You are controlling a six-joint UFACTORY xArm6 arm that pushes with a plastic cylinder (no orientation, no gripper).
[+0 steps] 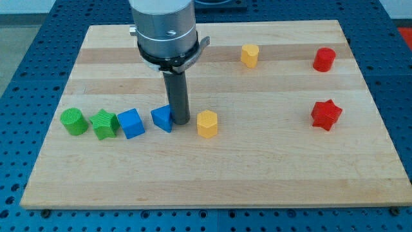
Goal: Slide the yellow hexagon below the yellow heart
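Note:
The yellow hexagon sits just left of the board's middle. The yellow heart sits near the view's top, right of centre. My tip rests on the board between the blue triangular block and the yellow hexagon, touching or nearly touching the blue block, with a small gap to the hexagon on its right.
A blue cube, a green star and a green cylinder stand in a row to the view's left. A red cylinder and a red star stand at the right. The wooden board ends on all sides.

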